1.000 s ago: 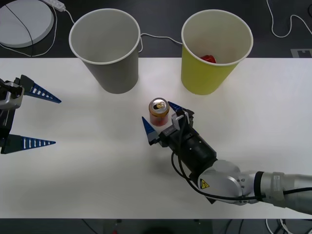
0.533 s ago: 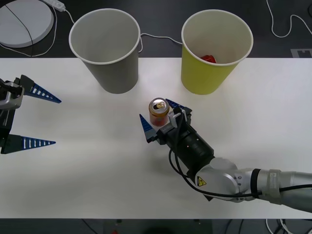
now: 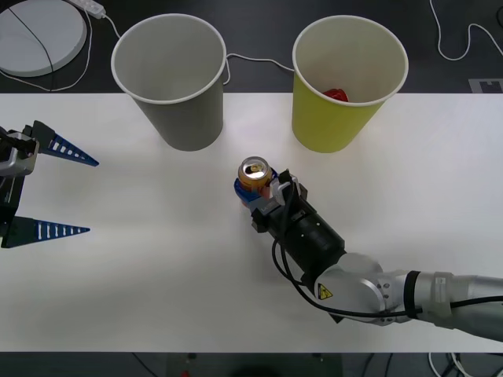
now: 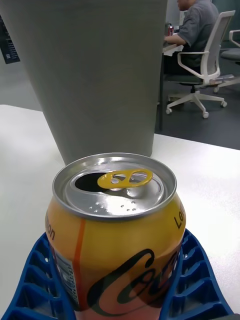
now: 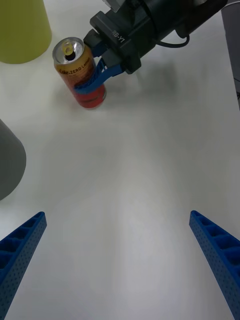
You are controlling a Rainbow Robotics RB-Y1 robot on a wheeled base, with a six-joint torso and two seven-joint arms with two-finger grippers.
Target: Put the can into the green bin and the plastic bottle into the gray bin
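the right gripper (image 3: 258,191) is clamped on the can (image 3: 255,174), its blue fingers (image 4: 192,280) pressed against both sides low on the body. the can stands upright on the white tabletop (image 3: 141,259), near the middle, in front of the gap between the two bins. this looks like the grasp step for the can: it is held but, as far as i can tell, not yet lifted. the next move calls for raising it high enough to clear a rim, carrying it away and to the right, then letting go over the green bin (image 3: 346,86).

off at the left edge, the left gripper (image 3: 39,188) waits spread wide over bare tabletop, well apart from everything.

farther back, the gray bin (image 3: 169,78) stands just behind and left of the can, the green bin behind and right. the green bin already has something red inside. its tall wall is the main obstacle, and a low carry could knock either bin. beyond the tabletop lie white cables (image 3: 456,47) and a round white disc (image 3: 39,35) on the dark floor.
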